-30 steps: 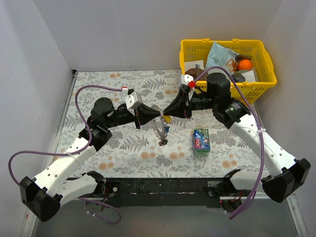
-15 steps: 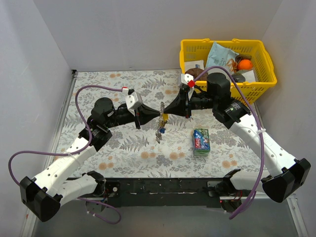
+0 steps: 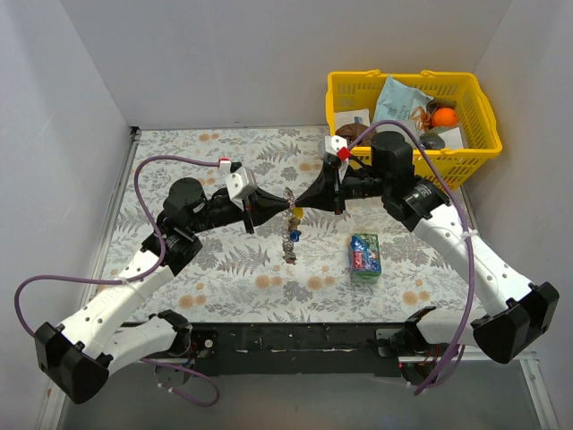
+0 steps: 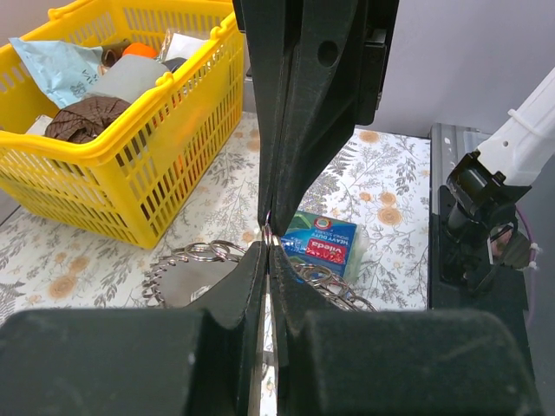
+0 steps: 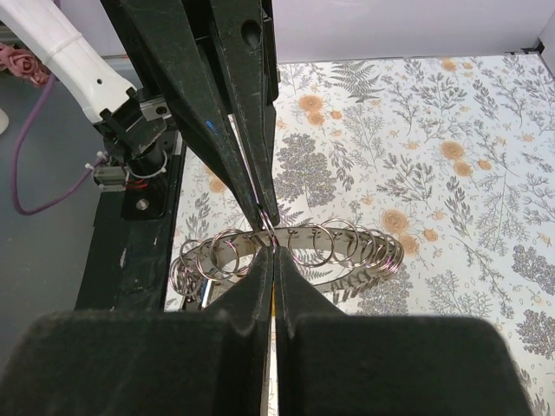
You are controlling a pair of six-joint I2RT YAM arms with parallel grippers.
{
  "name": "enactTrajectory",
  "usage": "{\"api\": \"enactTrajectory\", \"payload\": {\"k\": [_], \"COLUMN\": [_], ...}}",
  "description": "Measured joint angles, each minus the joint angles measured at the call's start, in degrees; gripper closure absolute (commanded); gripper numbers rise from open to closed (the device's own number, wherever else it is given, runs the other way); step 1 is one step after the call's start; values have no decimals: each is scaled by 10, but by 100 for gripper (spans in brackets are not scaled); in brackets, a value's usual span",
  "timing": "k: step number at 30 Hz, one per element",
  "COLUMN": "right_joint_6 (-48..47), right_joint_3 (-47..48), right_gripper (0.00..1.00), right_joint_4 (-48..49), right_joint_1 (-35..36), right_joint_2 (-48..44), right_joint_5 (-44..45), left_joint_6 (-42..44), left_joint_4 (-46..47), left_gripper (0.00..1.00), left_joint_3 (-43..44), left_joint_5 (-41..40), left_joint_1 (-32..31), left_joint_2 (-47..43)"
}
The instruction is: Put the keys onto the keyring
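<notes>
The keyring (image 3: 289, 244), a silver band strung with many small rings, hangs above the table between my two gripper tips, which meet tip to tip. A yellow key (image 3: 298, 213) and a blue key (image 3: 295, 235) show on it. My left gripper (image 3: 287, 209) is shut on the keyring; its rings spread to both sides in the left wrist view (image 4: 192, 254). My right gripper (image 3: 301, 203) is shut, with a yellow sliver between its jaws that looks like the yellow key. The right wrist view shows the keyring (image 5: 364, 245) just past its fingertips.
A blue-green pack of sponges lies on the floral table right of the keyring, also in the left wrist view (image 4: 321, 247). A yellow basket (image 3: 466, 157) of mixed items stands at the back right. White walls close in the table.
The right gripper has edged slightly left toward the left gripper. The hanging part of the keyring has swung a little. Both grippers stay shut.
</notes>
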Motion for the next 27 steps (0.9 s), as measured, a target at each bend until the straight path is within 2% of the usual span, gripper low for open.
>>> {"api": "enactTrajectory", "payload": {"k": [14,17,18,21,23,24,27], "right_joint_6": [-26,-27,-27,-29,-29,-29,-26], "right_joint_3": [2,2,2,0,-4,-9,-27], "right_gripper": [99,84,71,54,45,37,26], "right_joint_4": [-23,-27,-27,-33,-34,-34,-28], "right_joint_1": [-3,-4,-3,-4,-4,-4,-6], "right_joint_2": [27,28,28,26,23,19,-2], "right_joint_5": [-41,-44,-44,-34,-25,-21,-9], "left_joint_6": [0,0,0,0,0,0,2], "left_joint_4": [-1,0,0,8,17,20,28], "left_gripper": [100,100,100,100,100,100,100], "left_joint_3": [-10,-10,-10,-10,-10,-10,-10], "left_joint_5": [4,4,4,3,3,2,1], "left_joint_1": [0,0,0,0,0,0,0], "left_joint_2": [0,0,0,0,-5,-8,-16]}}
